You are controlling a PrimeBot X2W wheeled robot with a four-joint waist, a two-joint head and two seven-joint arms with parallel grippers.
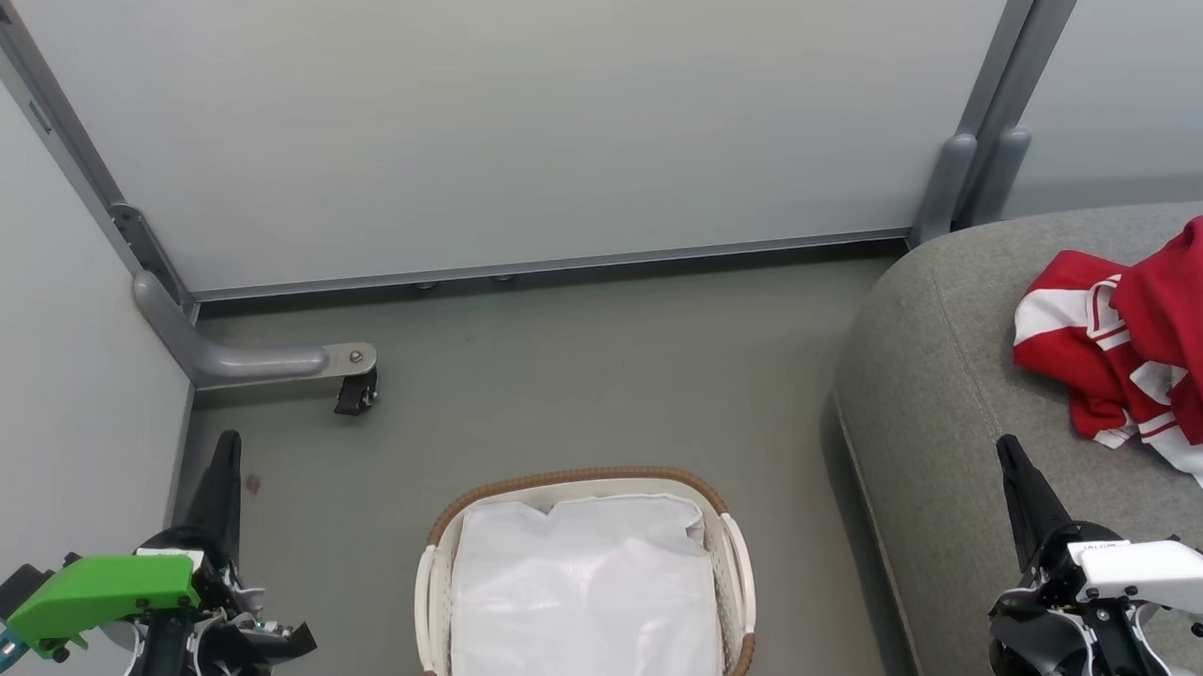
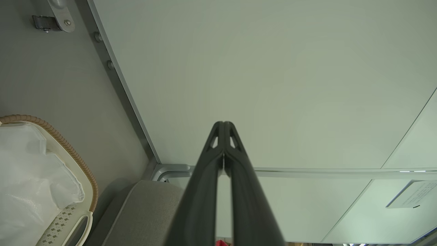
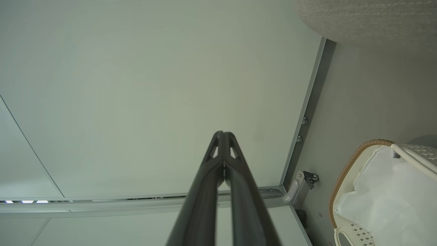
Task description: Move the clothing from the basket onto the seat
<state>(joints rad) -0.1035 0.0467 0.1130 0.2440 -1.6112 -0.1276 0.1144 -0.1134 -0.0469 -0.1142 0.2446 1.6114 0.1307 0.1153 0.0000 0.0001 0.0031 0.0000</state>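
Note:
The red and white clothing [image 1: 1152,342] lies bunched on the grey seat [image 1: 940,390] at the right. On the floor at bottom centre stands the white basket [image 1: 736,553] with its brown rim, holding just its white liner [image 1: 583,588]. My left gripper [image 1: 228,445] is at the lower left, shut and holding nothing, fingers pointing up beside the basket. Over the seat's front part, below the clothing, my right gripper [image 1: 1008,450] is shut and holds nothing. The left wrist view has the shut left gripper [image 2: 223,123] and the basket [image 2: 68,150]. The right wrist view has the shut right gripper [image 3: 222,133] and the basket [image 3: 351,164].
Pale partition walls [image 1: 489,114] close off the back and left. A grey metal foot with a black caster [image 1: 357,390] juts onto the floor at the left corner. Grey floor [image 1: 600,378] lies between basket and wall.

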